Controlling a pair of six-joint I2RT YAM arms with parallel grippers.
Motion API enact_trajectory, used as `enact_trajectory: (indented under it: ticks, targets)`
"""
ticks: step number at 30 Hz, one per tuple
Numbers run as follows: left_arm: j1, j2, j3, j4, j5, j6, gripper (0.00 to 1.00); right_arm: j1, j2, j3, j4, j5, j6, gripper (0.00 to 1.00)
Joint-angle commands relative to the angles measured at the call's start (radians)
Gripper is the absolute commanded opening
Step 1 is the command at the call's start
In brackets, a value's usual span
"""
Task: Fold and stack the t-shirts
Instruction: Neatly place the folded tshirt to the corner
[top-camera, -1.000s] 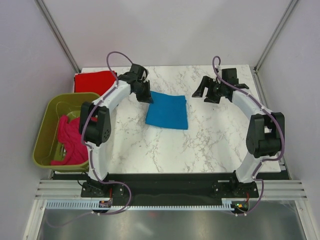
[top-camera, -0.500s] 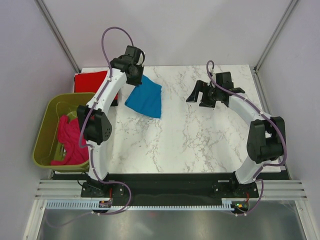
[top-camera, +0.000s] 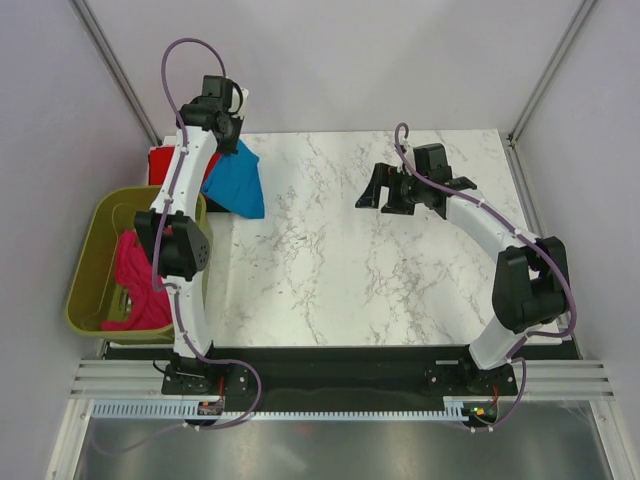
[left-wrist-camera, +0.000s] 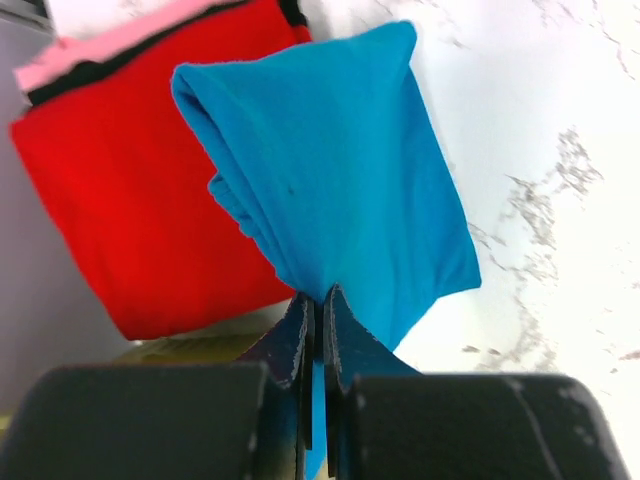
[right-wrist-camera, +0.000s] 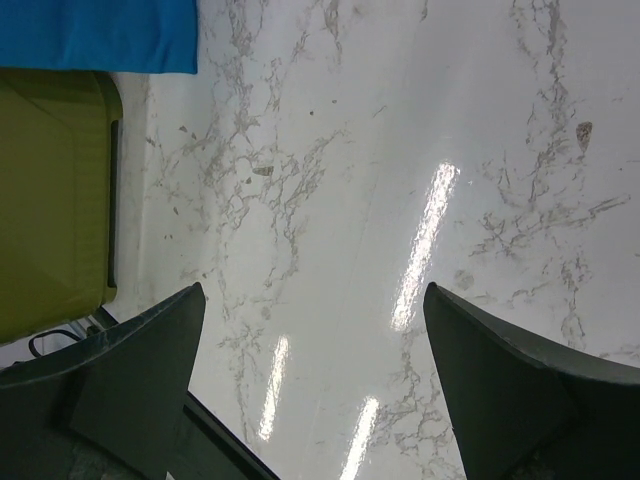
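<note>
- The tub (top-camera: 85, 290) sits on the table's left side, and the pink tee (top-camera: 135, 280) lies inside it (crumpled, not folded).
- The red tee (top-camera: 172, 165) lies folded flat on the far-left corner of the table (top-camera: 400, 280), just beyond the tub's far end.
- The left gripper (left-wrist-camera: 313, 300) has its fingers pressed together on a pinch of the blue tee (left-wrist-camera: 340, 180). The cloth comes out from between the fingertips and hangs from them in loose folds.
- Seen from above, the blue tee hangs at the table's far left, partly over the red tee's right edge and partly over bare marble (whether its lower edge touches down, I cannot tell).
- The right gripper (right-wrist-camera: 312, 290) hovers over the middle of the table with its fingers wide apart. Only marble shows between them, and the gripper is well apart from the blue tee.
</note>
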Motion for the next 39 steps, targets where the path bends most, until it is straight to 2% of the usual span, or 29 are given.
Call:
enact_trajectory:
  ticks: [1,7,12,24,39]
  targets:
    - [0.013,-0.008,0.063,0.085,-0.046,0.148,0.02,0.010,-0.017,0.012,0.060,-0.022,-0.004,0.98]
    - [0.016,-0.017,0.097,0.145,-0.189,0.261,0.02,0.018,-0.019,0.003,0.060,-0.025,-0.012,0.98]
    - [0.031,-0.051,0.093,0.172,-0.155,0.314,0.02,0.030,-0.020,0.008,0.060,-0.017,-0.019,0.98]
    - [0.040,-0.156,0.069,0.190,-0.061,0.294,0.02,0.041,-0.014,0.014,0.058,-0.011,-0.028,0.98]
    - [0.045,-0.218,-0.012,0.193,-0.078,0.320,0.02,0.041,-0.027,0.009,0.044,-0.010,-0.038,0.98]
